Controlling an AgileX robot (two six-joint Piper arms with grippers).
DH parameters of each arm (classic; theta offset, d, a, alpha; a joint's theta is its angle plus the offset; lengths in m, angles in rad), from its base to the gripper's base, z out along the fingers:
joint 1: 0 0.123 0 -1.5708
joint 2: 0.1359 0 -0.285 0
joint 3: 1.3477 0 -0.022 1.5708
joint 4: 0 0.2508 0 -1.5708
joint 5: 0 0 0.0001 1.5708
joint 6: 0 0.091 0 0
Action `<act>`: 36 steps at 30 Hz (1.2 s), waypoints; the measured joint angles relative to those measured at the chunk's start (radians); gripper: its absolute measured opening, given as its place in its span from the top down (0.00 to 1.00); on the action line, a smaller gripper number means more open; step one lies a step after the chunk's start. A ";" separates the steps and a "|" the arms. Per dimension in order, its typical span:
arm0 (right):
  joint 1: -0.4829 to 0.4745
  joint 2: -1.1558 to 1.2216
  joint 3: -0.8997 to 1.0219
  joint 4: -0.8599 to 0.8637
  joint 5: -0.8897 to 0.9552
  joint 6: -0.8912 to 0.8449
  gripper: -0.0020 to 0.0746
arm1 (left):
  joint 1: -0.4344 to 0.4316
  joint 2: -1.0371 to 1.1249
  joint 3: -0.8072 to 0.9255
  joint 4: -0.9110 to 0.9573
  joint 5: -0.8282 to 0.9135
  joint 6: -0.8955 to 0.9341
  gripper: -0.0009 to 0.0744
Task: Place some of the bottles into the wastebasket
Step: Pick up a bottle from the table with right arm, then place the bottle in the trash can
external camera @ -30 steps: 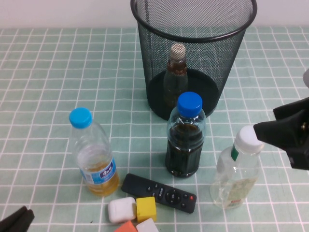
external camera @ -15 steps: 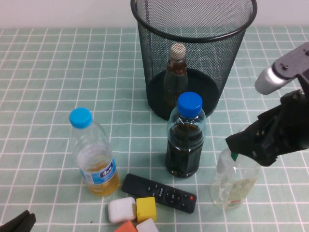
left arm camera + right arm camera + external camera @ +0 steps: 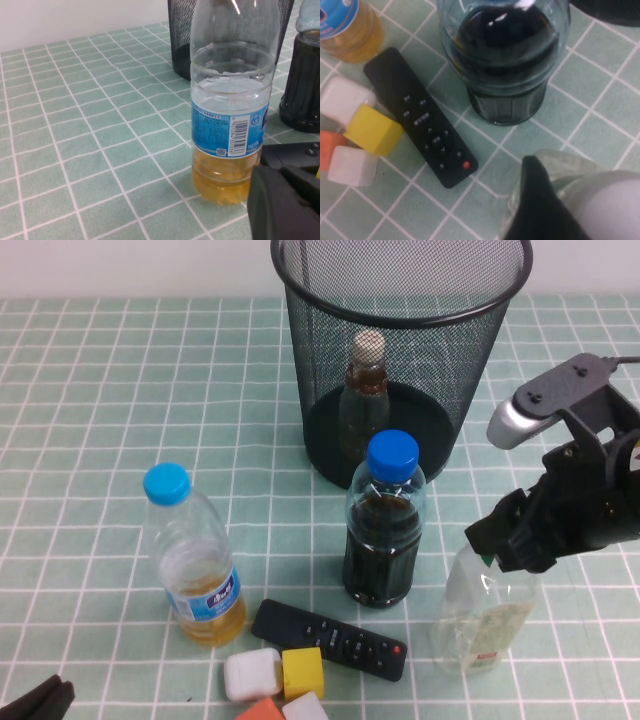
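Observation:
The black wire-mesh wastebasket (image 3: 470, 350) stands at the back centre. The small clear bottle (image 3: 365, 390) with a beige cap and brownish neck stands upright inside it. The larger clear bottle (image 3: 485, 625) with a green label stands on the table at the front right. My right gripper (image 3: 515, 540) sits over its top and hides its white cap in the high view. In the right wrist view the white cap (image 3: 615, 205) lies right against the gripper. My left gripper (image 3: 35, 702) is shut and empty at the front left corner, beside the yellow-liquid bottle (image 3: 230, 125).
A blue-capped bottle of dark liquid (image 3: 385, 525) stands just left of the larger bottle, in front of the wastebasket. A blue-capped bottle of yellow liquid (image 3: 195, 560) stands front left. A black remote (image 3: 330, 640) and white (image 3: 251, 673), yellow (image 3: 302, 672) and orange (image 3: 262, 709) cubes lie along the front edge.
My right gripper has come in from the right, moved over the larger bottle's cap and settled a little lower onto it. The left arm and the other objects have not moved.

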 joint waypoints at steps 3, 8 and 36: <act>0.002 -0.002 -0.004 -0.036 0.011 0.056 0.97 | 0.000 0.000 0.000 0.000 0.000 0.000 0.99; 0.002 -0.013 -0.077 -0.239 0.183 0.289 0.97 | 0.000 0.000 0.000 0.000 0.000 0.000 0.99; 0.002 0.617 -1.738 -0.473 0.520 0.390 0.97 | 0.000 0.000 0.000 0.000 0.000 0.000 0.99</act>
